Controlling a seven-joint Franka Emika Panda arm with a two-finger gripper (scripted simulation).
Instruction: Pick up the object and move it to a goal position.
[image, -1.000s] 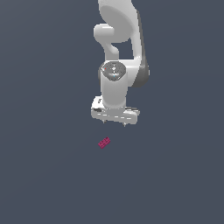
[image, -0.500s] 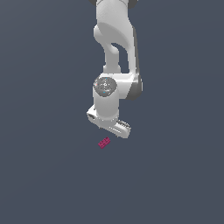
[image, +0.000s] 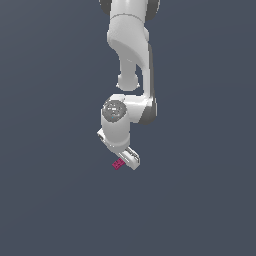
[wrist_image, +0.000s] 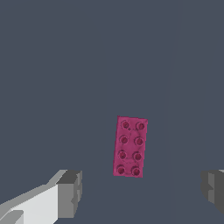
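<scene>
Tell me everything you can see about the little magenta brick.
The brick is a small magenta-red rectangular block that looks like plastic, with eight round studs on top in two rows of four. It lies flat, studs up, on the plain dark grey surface, and looks whole. In the wrist view it sits between the two grey fingertips of the gripper, with open space on each side, so nothing but the floor touches it. In the exterior view it peeks out just beside the lowered gripper.

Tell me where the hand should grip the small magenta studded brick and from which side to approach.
Grip the small magenta studded brick across its two long side faces, coming straight down from above. It lies flat, studs up, and the open hand already spans its narrow width, one finger beside each long side.
</scene>
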